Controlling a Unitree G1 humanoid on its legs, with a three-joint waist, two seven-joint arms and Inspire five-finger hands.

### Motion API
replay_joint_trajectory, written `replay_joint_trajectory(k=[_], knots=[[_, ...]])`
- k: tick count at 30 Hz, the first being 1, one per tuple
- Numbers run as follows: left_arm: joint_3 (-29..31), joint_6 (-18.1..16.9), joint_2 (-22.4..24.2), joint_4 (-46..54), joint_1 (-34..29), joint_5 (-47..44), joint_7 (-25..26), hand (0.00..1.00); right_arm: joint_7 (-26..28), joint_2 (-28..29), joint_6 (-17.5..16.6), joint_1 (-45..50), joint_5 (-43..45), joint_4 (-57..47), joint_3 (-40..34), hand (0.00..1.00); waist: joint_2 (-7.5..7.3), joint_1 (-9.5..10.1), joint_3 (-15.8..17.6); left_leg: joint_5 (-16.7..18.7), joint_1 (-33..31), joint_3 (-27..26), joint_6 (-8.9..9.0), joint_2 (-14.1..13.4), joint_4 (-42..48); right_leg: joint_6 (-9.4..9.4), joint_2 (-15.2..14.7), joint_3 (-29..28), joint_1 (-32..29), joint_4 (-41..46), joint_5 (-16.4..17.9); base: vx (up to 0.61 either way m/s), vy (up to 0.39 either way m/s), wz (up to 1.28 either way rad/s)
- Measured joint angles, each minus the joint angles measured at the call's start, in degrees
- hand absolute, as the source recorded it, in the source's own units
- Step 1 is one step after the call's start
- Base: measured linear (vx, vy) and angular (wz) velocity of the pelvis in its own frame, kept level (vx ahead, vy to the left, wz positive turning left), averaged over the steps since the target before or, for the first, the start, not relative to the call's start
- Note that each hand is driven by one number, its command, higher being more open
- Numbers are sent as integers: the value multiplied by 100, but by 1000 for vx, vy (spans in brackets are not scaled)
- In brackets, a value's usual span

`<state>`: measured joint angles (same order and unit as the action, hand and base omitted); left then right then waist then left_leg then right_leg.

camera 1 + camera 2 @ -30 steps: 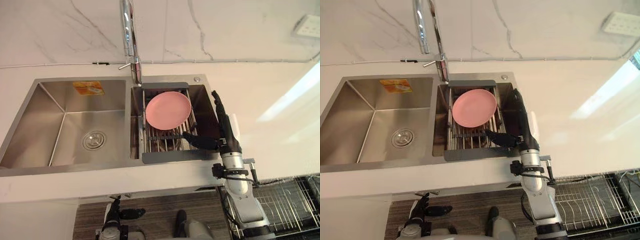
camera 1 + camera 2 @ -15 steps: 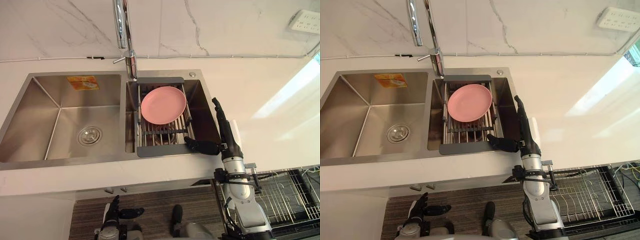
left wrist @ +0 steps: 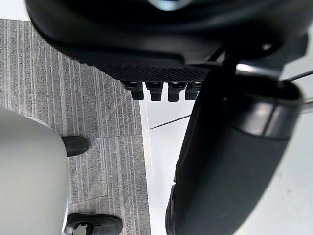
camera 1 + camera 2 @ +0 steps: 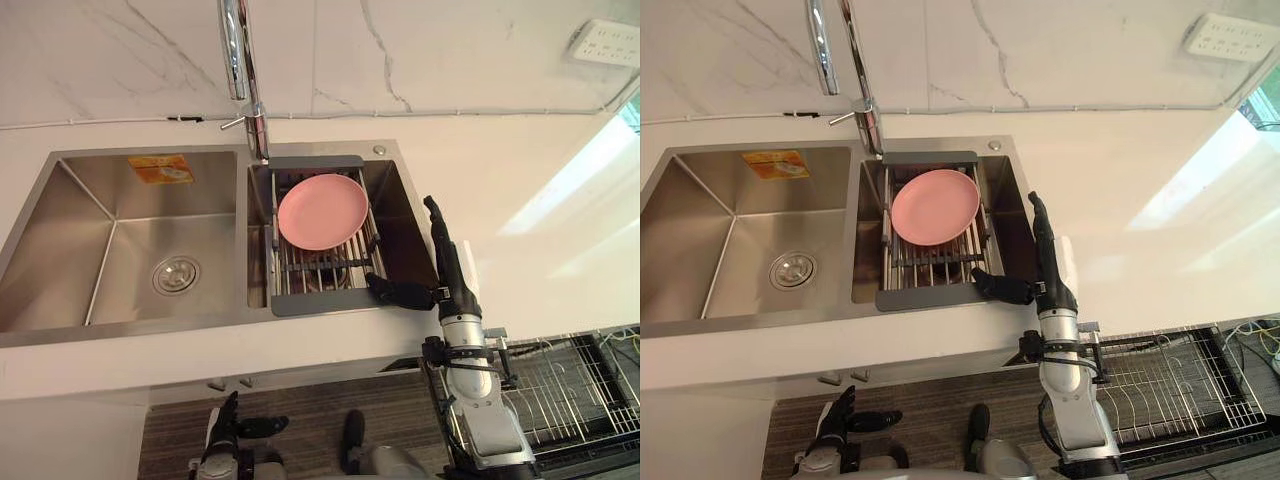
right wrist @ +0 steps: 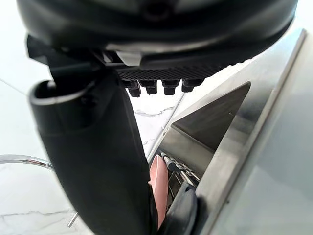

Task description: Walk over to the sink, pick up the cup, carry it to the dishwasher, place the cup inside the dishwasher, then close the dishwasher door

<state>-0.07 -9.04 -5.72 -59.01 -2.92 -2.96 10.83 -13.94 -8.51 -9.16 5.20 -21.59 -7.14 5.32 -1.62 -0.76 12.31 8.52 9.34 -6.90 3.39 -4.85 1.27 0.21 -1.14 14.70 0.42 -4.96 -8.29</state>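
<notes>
1. Counter [image 4: 520, 200]: pale, spans left to right and carries the sink.
2. Sink [image 4: 150, 153]: two steel basins. Left basin bare but for its drain [image 4: 176, 275] and an orange label; right basin bridged by a rack.
3. Rack [image 4: 320, 301]: grey-framed bars across the right basin, bearing a pink plate [image 4: 322, 210] on the far half.
4. Right hand [image 4: 448, 272]: sits at the sink's right rim, just right of the rack. Fingers [image 4: 438, 235] straight and together, pointing far. Thumb [image 4: 392, 292] splayed left, tip by the rack's near right corner. Holds nothing.
5. Left hand [image 4: 228, 428]: hangs low on the near left, below the counter edge, loosely extended and empty.
6. Cup: cannot tell where. Probably hidden in the right basin beneath the rack or plate. If so, lies left of the right hand's fingers, on the thumb side, and calls for a leftward, downward reach by the right hand, by far the nearer. Long axis impossible to judge.
</notes>
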Motion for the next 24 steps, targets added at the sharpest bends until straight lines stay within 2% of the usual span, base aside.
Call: replay_joint_trajectory(k=[9, 17, 24], knots=[[23, -24, 13, 107, -37, 86, -4, 100, -117, -15, 14, -52, -279, -8, 24, 100, -23, 115, -15, 0, 26, 54, -2, -7, 2, 7, -9, 88, 69, 1, 6, -13, 25, 4], [19, -63, 2, 126, -53, 86, -14, 100, -163, -340, 120, -500, -808, 14, 187, 100, -56, 137, -36, -8, -51, 131, -14, 2, 9, 13, -28, 163, 33, 1, 11, -2, 31, 5], [-6, -104, 1, 264, -75, 85, -12, 100, -246, -460, 251, -970, -1217, 544, 241, 100, -71, 245, -45, -16, -171, 177, -21, 9, 18, 17, -41, 217, -65, 2, 14, 12, 34, 3]])
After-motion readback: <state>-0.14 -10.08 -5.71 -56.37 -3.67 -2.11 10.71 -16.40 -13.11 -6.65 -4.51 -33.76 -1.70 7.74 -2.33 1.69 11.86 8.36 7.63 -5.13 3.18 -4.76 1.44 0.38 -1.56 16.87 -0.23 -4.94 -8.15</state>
